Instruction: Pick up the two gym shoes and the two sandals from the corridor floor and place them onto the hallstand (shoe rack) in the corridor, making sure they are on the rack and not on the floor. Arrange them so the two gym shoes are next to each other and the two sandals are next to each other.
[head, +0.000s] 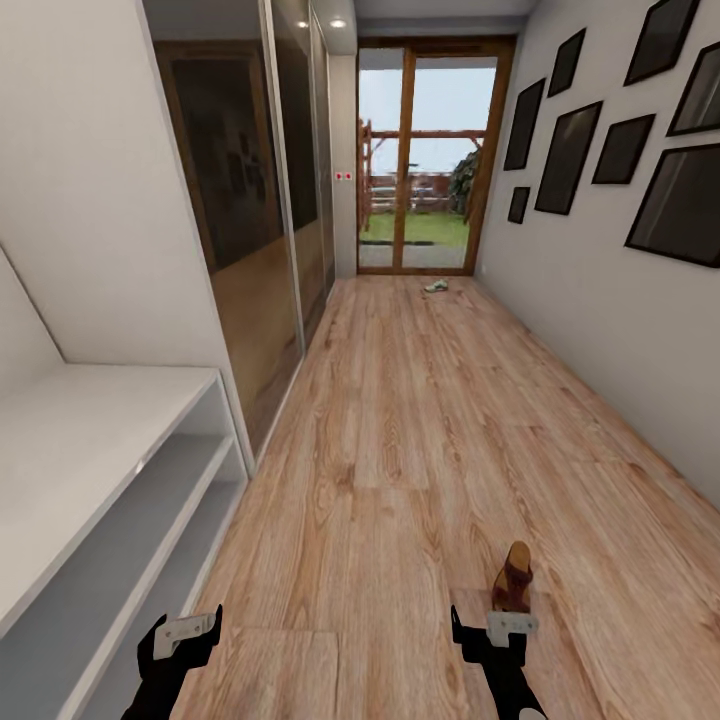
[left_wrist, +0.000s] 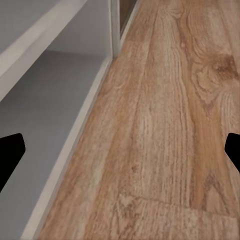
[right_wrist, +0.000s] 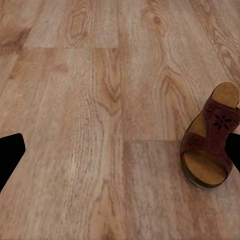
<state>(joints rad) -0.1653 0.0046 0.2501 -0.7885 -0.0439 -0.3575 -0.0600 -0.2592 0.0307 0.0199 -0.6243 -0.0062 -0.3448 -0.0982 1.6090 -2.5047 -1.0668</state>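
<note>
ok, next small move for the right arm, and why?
Probably shift the right pincer sideways over the sandal and lower it. The sandal lies flat on the corridor floor, just ahead of that pincer and off to one side of its open fingers in the right wrist view. Nothing is held yet, and the hallstand tiers sit bare on the left.

Sandal: dark red-brown strap, cut-out flower pattern, tan footbed
Corridor floor: light brown wood grain, darker knots
Hallstand: white top, grey tiers
Gym shoe: white, greenish, far off
Fingers: black
</note>
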